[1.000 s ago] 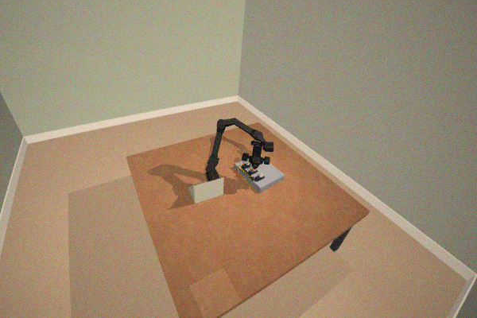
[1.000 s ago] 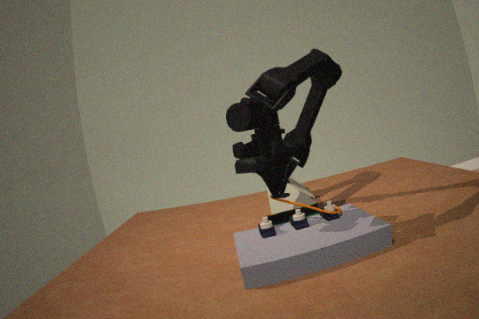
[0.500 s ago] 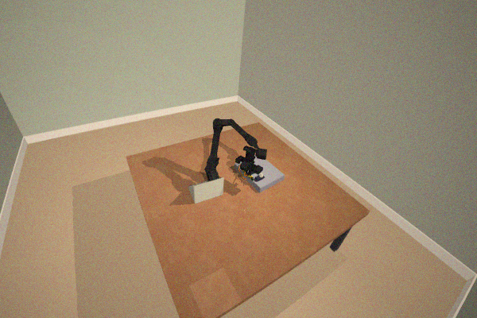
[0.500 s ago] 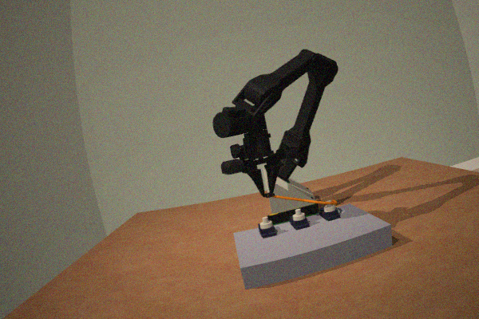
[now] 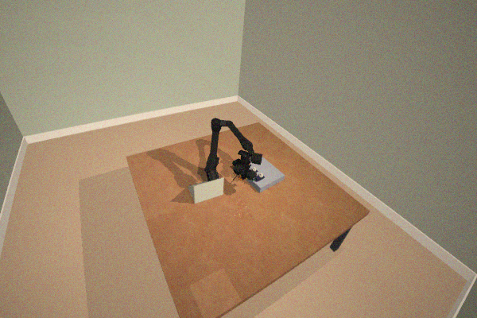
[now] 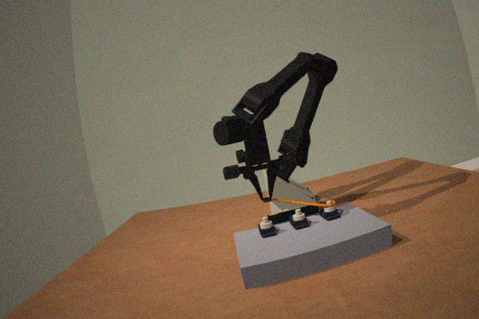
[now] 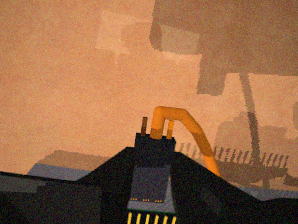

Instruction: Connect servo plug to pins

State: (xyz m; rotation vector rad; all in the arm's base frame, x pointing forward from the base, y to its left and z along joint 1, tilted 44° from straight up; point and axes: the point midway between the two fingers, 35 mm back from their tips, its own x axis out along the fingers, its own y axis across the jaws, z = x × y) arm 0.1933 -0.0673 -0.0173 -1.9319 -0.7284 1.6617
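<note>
My gripper [image 6: 267, 199] [image 7: 152, 158] is shut on the dark plug [image 7: 151, 181], above the table by the holder's pin side. In the wrist view the wires leave the plug's far end: a brown stub [image 7: 144, 126], the thick orange lead [image 7: 156, 124] [image 6: 299, 202] and a lighter orange stub [image 7: 170, 130]. The plug's other end faces a row of yellow pins [image 7: 152, 219] at the bottom edge; the gap between them cannot be judged. The grey-blue holder [image 5: 274, 178] [image 6: 315, 261] carries three dark servos with white tops. The coloured band and dot are not visible.
A pale wedge-shaped block [image 5: 209, 191] [image 6: 289, 196] stands on the wooden table [image 5: 278, 234] [image 6: 120, 271] near the arm's base. The orange lead runs from the plug over the black pin strip [image 6: 279, 216] to the far servo [image 6: 330, 212].
</note>
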